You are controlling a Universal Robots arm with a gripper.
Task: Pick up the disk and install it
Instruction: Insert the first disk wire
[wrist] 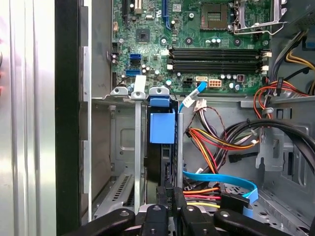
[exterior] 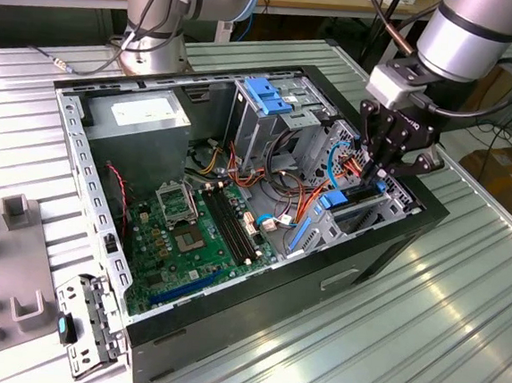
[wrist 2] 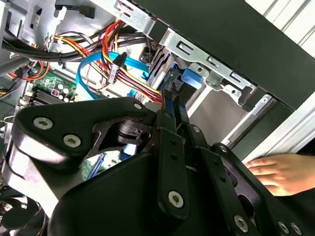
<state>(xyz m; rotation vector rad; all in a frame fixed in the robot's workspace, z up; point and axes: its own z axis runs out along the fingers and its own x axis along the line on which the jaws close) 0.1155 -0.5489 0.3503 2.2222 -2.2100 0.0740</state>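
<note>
One disk (wrist: 161,129) is sitting edge-on in the drive bay (wrist: 123,147) at the front corner of the PC case (exterior: 385,257), w/ its blue rail end facing up in the first wrist view. We're seeing the pincer (wrist: 170,196) right over it, fingers (wrist 2: 170,118) drawn in close together around the disk's narrow edge, so we're judging it as gripping the disk, partly slotted already.

Handling, as we're reading it: metal body, stiff, fairly heavy for its size, won't flex. Smooth sides are probably slippery, so the plastic rails are giving the better hold. Fragile inside, so no knocks or forcing if it's binding in the guides. Thin edges near the rail end are looking like the sensible grip spot.

Hard to make out: most of the disk is hidden btw the bay walls; we're catching only the blue end and a dark sliver below. We can't tell how deep it's seated. Cables (wrist: 216,140), red/yellow/blue, are crowding just beside the bay. In the second wrist view a person's hand (wrist 2: 285,172) is resting near the case's outer side, cut off at the edge. The case is lying on the ribbed metal desk (exterior: 459,326).
</note>
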